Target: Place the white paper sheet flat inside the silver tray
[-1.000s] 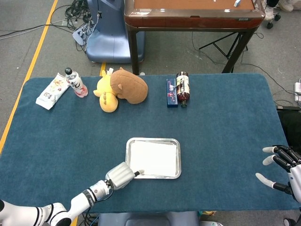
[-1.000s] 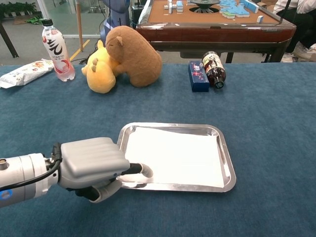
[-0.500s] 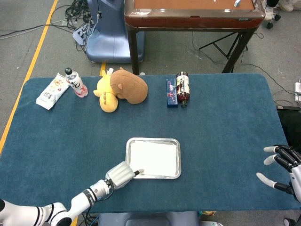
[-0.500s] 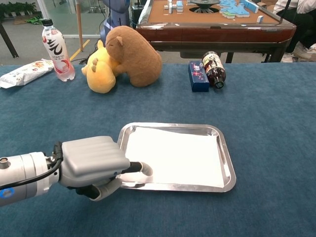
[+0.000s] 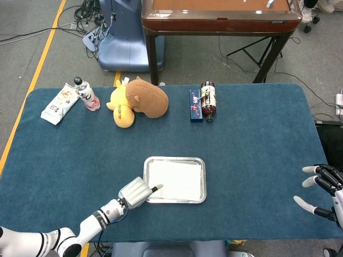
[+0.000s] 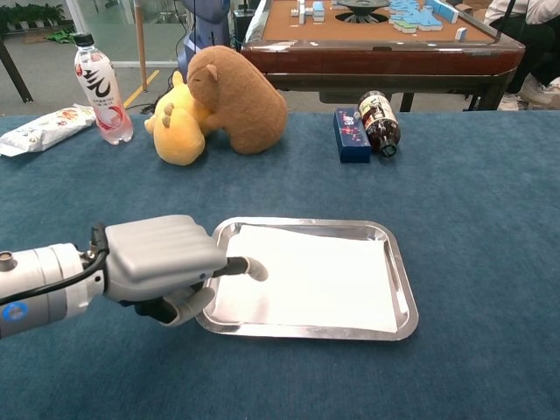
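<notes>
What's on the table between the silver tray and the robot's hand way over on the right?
Nothing but bare blue cloth lies between the silver tray and the right hand. The head view shows that whole stretch.
</notes>
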Controlling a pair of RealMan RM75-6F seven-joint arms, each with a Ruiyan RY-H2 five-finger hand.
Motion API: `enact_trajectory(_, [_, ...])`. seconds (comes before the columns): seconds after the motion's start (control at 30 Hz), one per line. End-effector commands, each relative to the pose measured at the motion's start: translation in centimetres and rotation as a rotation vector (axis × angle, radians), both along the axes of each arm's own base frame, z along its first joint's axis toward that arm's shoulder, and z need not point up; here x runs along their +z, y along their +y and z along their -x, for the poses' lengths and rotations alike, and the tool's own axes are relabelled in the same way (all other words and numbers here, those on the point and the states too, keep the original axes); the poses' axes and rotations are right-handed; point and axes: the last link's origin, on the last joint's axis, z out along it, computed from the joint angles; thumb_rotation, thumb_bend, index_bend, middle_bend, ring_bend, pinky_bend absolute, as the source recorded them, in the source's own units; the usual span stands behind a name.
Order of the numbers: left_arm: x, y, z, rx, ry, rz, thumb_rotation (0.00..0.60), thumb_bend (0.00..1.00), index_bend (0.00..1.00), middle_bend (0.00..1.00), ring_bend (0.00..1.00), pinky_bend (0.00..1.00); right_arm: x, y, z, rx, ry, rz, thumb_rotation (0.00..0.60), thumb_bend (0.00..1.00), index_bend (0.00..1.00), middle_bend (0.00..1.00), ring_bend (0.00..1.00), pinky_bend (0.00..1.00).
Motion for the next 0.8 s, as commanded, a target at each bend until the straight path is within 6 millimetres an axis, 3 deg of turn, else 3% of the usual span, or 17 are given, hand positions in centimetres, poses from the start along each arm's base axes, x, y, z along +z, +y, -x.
enact_trajectory(0.03, [0.3,0.4,-0.2,0.007,-0.008,-0.015,0.600,0.69,0.15,1.00,0.86,0.92,0.0,0.0,0.0,0.000,0.001,0.000,0.600,0.06,0.55,0.38,0.28,0.44])
enact_trajectory(0.8, [0.3,2.4,-1.5,0.011,0.019,-0.081,0.600,0.69,0.14,1.00,0.86,0.92,0.1,0.0,0.1,-0.002,-0.005,-0.001,0.600,0.06,0.55,0.38,0.28,0.44])
